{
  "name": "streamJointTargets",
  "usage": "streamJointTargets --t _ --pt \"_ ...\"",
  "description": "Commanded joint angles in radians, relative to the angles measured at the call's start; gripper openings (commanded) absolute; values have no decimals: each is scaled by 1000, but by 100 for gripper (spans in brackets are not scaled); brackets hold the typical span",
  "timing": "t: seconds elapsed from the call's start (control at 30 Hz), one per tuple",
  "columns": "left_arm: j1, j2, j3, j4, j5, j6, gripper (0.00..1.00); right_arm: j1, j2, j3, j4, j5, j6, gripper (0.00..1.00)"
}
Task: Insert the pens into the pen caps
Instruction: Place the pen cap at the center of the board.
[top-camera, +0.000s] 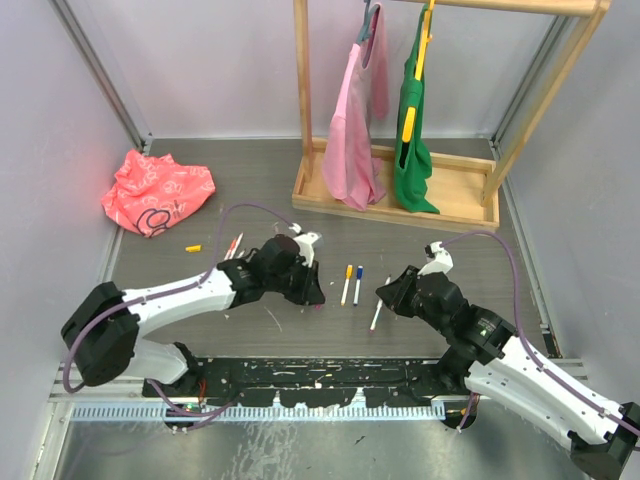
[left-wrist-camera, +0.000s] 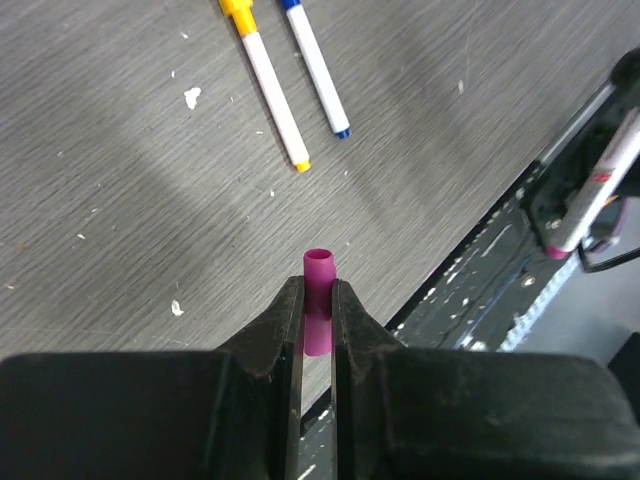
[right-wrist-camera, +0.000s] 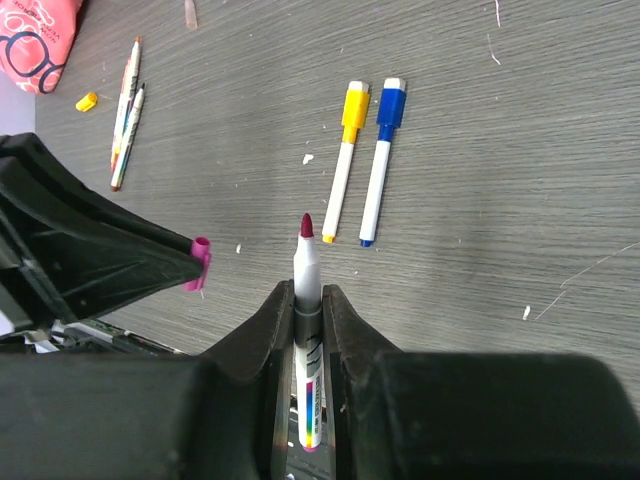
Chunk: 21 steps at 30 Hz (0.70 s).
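My left gripper (left-wrist-camera: 318, 292) is shut on a short magenta pen cap (left-wrist-camera: 320, 268) with its open end pointing away from the wrist; it is held above the table near the front edge (top-camera: 314, 294). My right gripper (right-wrist-camera: 307, 298) is shut on an uncapped white pen (right-wrist-camera: 306, 255) with a dark magenta tip pointing forward. The cap shows to the left of that tip in the right wrist view (right-wrist-camera: 197, 264), a short gap apart. A yellow-capped pen (top-camera: 346, 284) and a blue-capped pen (top-camera: 358, 284) lie side by side between the grippers.
Three more pens (top-camera: 234, 245) and a loose yellow-orange cap (top-camera: 193, 247) lie at the left. A pink bag (top-camera: 158, 190) sits at the back left. A wooden rack (top-camera: 400, 200) with a pink and a green garment stands at the back.
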<state>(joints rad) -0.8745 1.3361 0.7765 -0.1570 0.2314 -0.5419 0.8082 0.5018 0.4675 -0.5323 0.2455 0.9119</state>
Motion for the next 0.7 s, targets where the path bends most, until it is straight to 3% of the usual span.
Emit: streamJointTargets --t 0.0,0.23,0.5,0.67 --pt "-45 53 45 34 -36 128 1 3 -16 32 18 23 5 2" --pt "-130 207 144 -122 -180 258 7 3 -13 24 27 23 12 2" --pt "-171 310 177 -133 -211 290 10 3 -12 20 28 22 12 2" --pt "-172 316 165 -126 -216 289 21 4 -11 20 28 24 13 2"
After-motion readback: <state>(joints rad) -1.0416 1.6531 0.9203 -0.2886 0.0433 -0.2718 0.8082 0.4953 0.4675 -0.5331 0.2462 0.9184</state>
